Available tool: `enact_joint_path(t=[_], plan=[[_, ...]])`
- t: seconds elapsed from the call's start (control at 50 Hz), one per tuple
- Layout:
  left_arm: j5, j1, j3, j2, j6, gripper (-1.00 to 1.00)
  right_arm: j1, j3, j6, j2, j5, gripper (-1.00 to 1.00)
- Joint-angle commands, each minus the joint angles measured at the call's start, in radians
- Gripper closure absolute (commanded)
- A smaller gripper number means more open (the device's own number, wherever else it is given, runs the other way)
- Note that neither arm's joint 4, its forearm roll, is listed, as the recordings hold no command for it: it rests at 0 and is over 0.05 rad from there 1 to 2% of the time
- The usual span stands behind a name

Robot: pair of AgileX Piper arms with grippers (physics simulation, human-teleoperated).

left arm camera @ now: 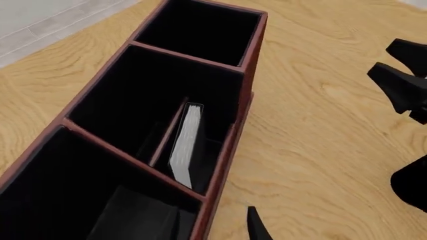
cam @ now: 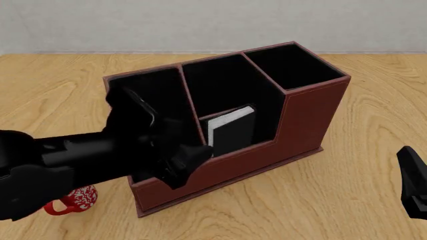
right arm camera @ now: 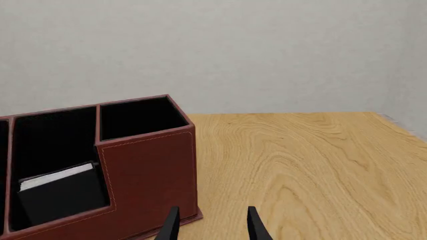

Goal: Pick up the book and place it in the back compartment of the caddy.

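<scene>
The reddish-brown caddy (cam: 313,117) stands mid-table, black inside. The black book (cam: 233,131) stands on edge in its middle compartment with the white pages up, leaning by a thin inner divider; nothing holds it. The left wrist view looks down on the book (left arm camera: 185,147) and the caddy (left arm camera: 248,55). My left gripper (cam: 187,162) hovers over the caddy's low front wall, open and empty, with both fingertips (left arm camera: 257,227) showing. My right gripper (right arm camera: 212,227) is open and empty beside the caddy's right end, low at the right of the front view (cam: 413,182).
A red-and-white mug (cam: 75,200) sits at the front left, partly under my left arm (cam: 73,155). The right gripper's black fingers (left arm camera: 400,80) show across the left wrist view. A pale wall runs behind the wooden table (cam: 373,210).
</scene>
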Motion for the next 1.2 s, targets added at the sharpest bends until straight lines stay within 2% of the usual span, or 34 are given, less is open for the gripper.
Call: enact_joint_path(t=[0.02, 0.46, 0.86, 1.1, 1.2], plan=[[0.023, -0.039, 0.034, -0.058, -0.023, -1.00, 0.000, 0.000, 0.000, 0.000, 0.000, -1.00], [0.130, -0.134, 0.070, -0.184, -0.023, -1.00, 0.000, 0.000, 0.000, 0.000, 0.000, -1.00], [0.234, -0.124, 0.103, -0.374, -0.007, -1.00, 0.000, 0.000, 0.000, 0.000, 0.000, -1.00], [0.344, -0.109, 0.058, -0.472, 0.023, -1.00, 0.000, 0.000, 0.000, 0.000, 0.000, -1.00], [0.364, -0.106, 0.068, -0.509, 0.023, -1.00, 0.000, 0.000, 0.000, 0.000, 0.000, -1.00]])
